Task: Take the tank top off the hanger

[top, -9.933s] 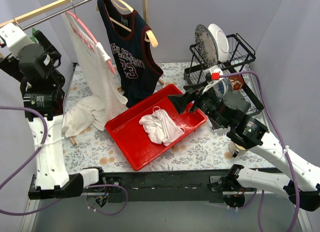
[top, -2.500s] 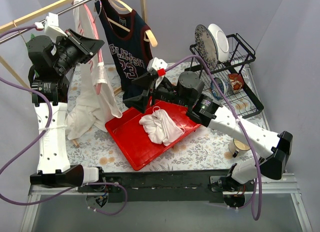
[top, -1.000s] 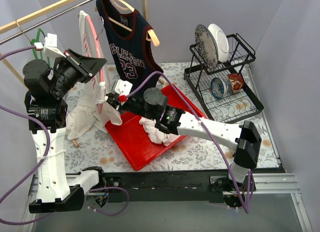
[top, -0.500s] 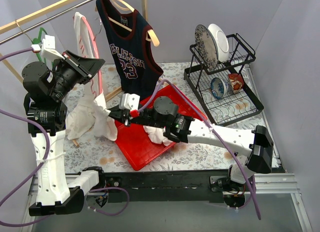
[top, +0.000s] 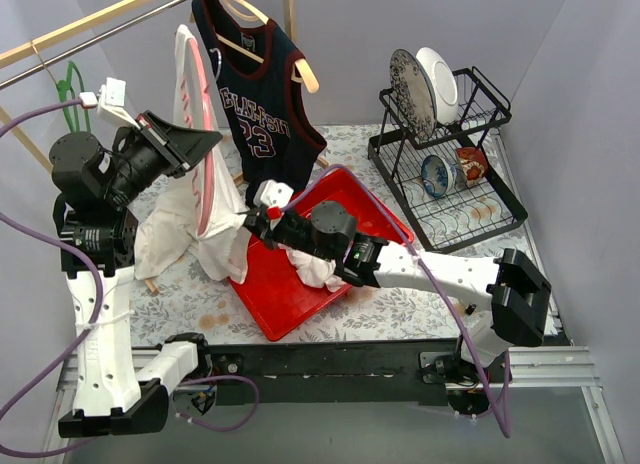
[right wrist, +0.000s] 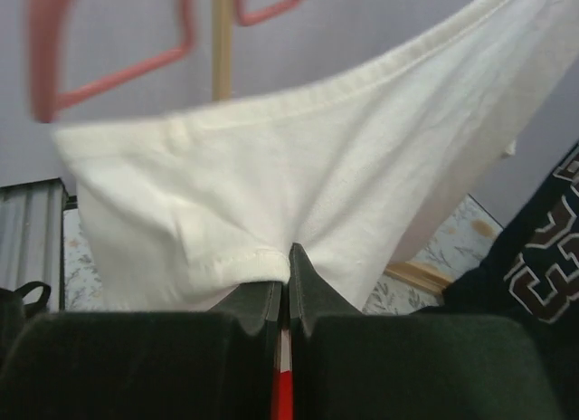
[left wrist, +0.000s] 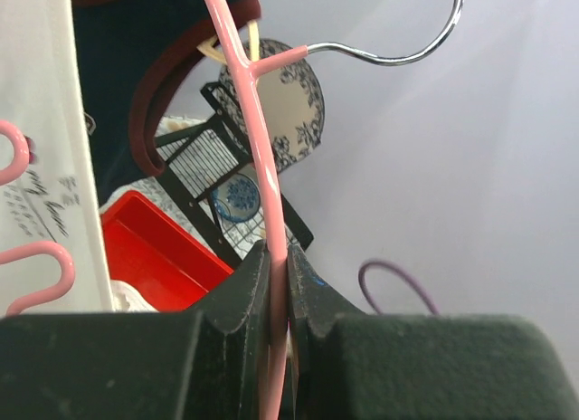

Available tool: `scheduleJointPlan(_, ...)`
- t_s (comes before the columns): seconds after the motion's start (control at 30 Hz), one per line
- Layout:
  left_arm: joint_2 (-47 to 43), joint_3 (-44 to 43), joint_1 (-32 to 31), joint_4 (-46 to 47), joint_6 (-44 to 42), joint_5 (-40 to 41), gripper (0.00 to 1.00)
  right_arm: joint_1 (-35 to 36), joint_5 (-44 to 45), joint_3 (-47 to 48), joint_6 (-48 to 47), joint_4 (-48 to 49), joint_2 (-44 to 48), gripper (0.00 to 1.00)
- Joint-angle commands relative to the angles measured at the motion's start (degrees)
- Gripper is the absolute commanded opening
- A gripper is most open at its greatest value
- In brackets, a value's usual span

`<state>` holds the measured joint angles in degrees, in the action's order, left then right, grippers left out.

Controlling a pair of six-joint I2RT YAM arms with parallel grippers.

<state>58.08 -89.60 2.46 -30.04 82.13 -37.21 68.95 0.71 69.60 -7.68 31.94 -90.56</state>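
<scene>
A white tank top (top: 205, 199) hangs on a pink hanger (top: 207, 104), off the rail. My left gripper (top: 203, 142) is shut on the hanger's thin pink rod (left wrist: 262, 157), which runs up between the jaws to a metal hook (left wrist: 398, 56). In the left wrist view the tank top (left wrist: 41, 121) is at the left edge. My right gripper (top: 262, 206) is shut on the tank top's shoulder strap, and the white cloth (right wrist: 271, 176) stretches taut above the jaws. Part of the hanger (right wrist: 109, 71) shows above the cloth.
A dark jersey (top: 262, 99) hangs on a wooden hanger just right of the tank top. A red tray (top: 270, 304) with a crumpled white garment (top: 315, 266) lies under my right arm. A dish rack (top: 455, 159) with plates stands at the back right. More white cloth (top: 160, 234) lies left.
The left gripper has carried the hanger to the right. The right gripper, shut on the shoulder strap, has moved left to the tank top from over the tray.
</scene>
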Motion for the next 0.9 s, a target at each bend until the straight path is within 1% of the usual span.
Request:
scheduleJointPlan(0.0, -4.90, 5.73, -1.66, 7.62, -2.24, -6.46, 0.00, -3.64, 2.45, -1.05, 4.34, 2.87, 4.16, 0.01)
scheduleJointPlan(0.07, -7.10, 8.55, -1.67, 10.42, -0.57, -9.54, 0.00, -4.17, 4.02, -2.89, 4.08, 2.95, 5.13, 0.01)
scheduleJointPlan(0.1, -7.80, 11.61, -3.93, 11.57, 1.26, -10.50, 0.00, -4.26, 4.38, -3.59, 4.17, 3.30, 5.83, 0.01)
scheduleJointPlan(0.13, -8.68, 12.77, -4.04, 12.72, 2.24, -11.47, 0.00, -4.52, 4.30, -4.29, 4.34, 3.74, 6.10, 0.01)
scheduleJointPlan(0.23, -9.65, 14.19, -4.04, 13.61, 3.91, -9.55, 0.00, -4.61, 0.53, -5.62, 4.43, 3.48, 6.19, 0.01)
scheduleJointPlan(0.33, -10.09, 15.33, -4.04, 14.66, 6.36, -11.39, 0.00, -4.61, -0.27, -6.76, 6.10, 2.69, 6.89, 0.01)
scheduleJointPlan(0.5, -14.40, 22.88, -5.27, 16.95, 11.82, -11.04, 0.00, -4.70, 4.73, -9.74, 4.70, 1.37, 10.67, 0.01)
scheduleJointPlan(0.53, -14.84, 24.72, -5.45, 16.77, 12.44, -10.52, 0.00, -4.70, 5.43, -9.84, 4.35, 0.84, 11.11, 0.01)
scheduleJointPlan(0.63, -16.60, 26.05, -6.58, 15.98, 13.85, -8.76, 0.00, -4.87, 5.88, -9.84, 3.55, -1.61, 12.69, 0.01)
scheduleJointPlan(0.67, -16.77, 26.06, -7.89, 14.67, 14.28, -8.15, 0.00, -4.79, 5.27, -10.01, 3.55, -2.40, 13.39, 0.01)
scheduleJointPlan(0.77, -18.44, 24.57, -10.71, 11.52, 13.68, -6.30, 0.00, -4.79, 4.47, -12.38, 4.34, -3.73, 15.41, 0.02)
scheduleJointPlan(0.83, -19.76, 23.25, -11.68, 9.14, 11.57, -4.19, 0.00, -4.79, 6.04, -13.70, 5.04, -4.69, 16.73, 0.02)
scheduleJointPlan(0.87, -20.37, 22.55, -12.47, 6.25, 11.22, -3.32, 0.00, -4.87, 6.75, -13.62, 5.13, -5.13, 17.78, 0.01)
